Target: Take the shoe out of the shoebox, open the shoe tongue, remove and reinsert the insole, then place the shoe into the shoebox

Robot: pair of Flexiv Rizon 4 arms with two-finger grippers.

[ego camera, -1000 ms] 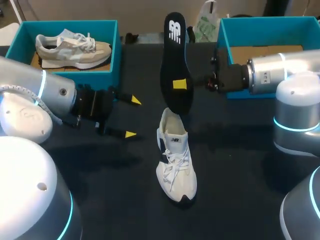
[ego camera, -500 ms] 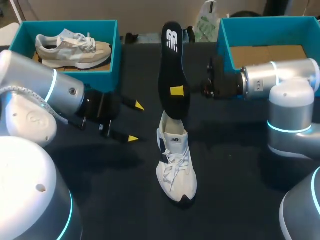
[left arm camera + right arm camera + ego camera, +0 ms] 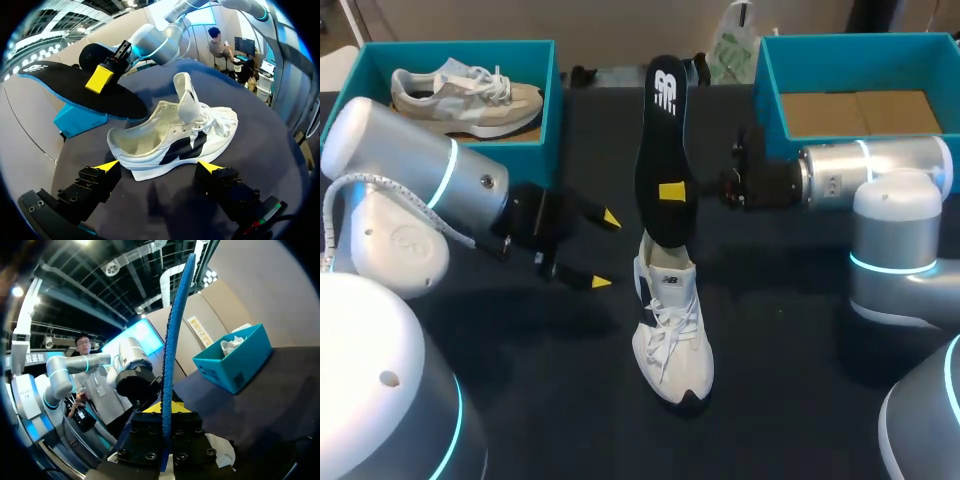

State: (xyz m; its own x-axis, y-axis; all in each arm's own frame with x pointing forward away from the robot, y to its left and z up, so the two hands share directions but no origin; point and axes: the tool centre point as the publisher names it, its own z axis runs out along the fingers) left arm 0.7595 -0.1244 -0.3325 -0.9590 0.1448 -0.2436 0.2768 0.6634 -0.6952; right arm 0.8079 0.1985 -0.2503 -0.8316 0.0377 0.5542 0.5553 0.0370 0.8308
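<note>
Head view: right tool (image 3: 672, 192) pinches black insole (image 3: 663, 150), low end at heel opening of white sneaker (image 3: 670, 325), 12 o'clock side; left tool (image 3: 607, 251) spread at 10 o'clock. Left wrist: tongue (image 3: 187, 97) up, so brace the sneaker first. Right wrist: insole edge-on; feed it straight.

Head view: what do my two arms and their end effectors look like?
The left arm and right arm are rounded silver-grey tubes with bulbous white joint housings and glowing light-blue rings. A white braided cable loops along the left arm. The left end effector and right end effector are black blocks, each carrying fingers with bright yellow tips.
</note>
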